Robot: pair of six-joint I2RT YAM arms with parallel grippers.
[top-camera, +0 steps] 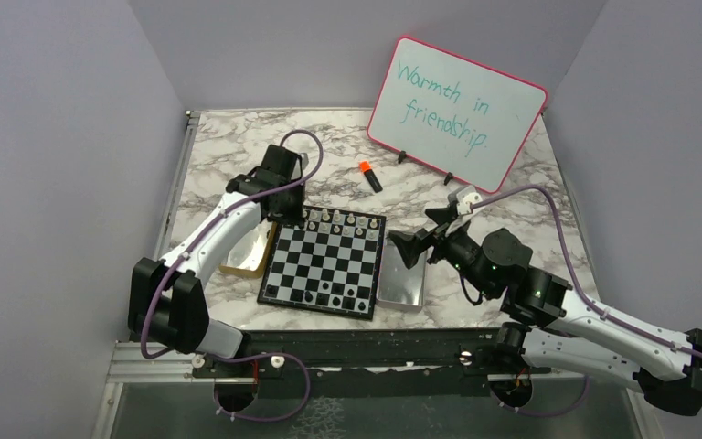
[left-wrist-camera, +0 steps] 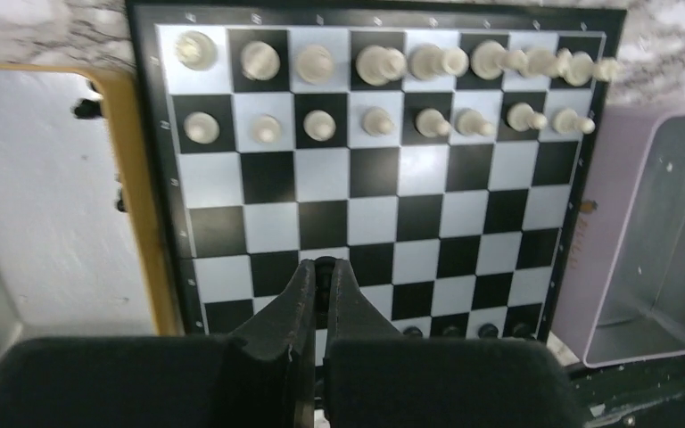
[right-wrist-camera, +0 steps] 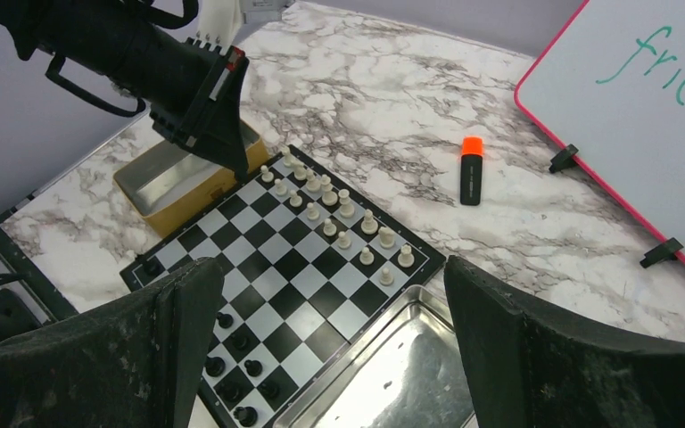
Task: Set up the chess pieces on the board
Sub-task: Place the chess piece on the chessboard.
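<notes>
Chess pieces (left-wrist-camera: 377, 120): I see the white set standing in two full rows along the far edge of the board. Only some black ones (right-wrist-camera: 239, 339) stand at the near edge, and that side has gaps.
Board (top-camera: 324, 265): it lies flat on the marble table (top-camera: 238, 146), with the gold tray (top-camera: 240, 267) just beside its left edge and the silver tray (top-camera: 400, 291) just beside its right.
Left gripper (left-wrist-camera: 324, 278): it is raised over the board's left part with its fingers pinched almost together. A small dark knob shows between the tips. I take it for a black piece, though the view is too tight for me to say which.
Right gripper (right-wrist-camera: 332, 267): its jaws are spread wide and hold nothing, and it hangs over the silver tray by the board's right edge.
Gold tray: in the left wrist view a couple of dark specks sit along its inner edge. I cannot tell whether they are pieces.
Step in hand: I judge the white side finished and the black side part done, with the left arm carrying a black piece to its square.
Next move: I would bring the left gripper toward the near rows and line it up over a free square. Then I would lower it straight, so the piece lands upright and clear of its neighbours, and part the fingers. The right arm should hold off so the two do not meet over the board.
</notes>
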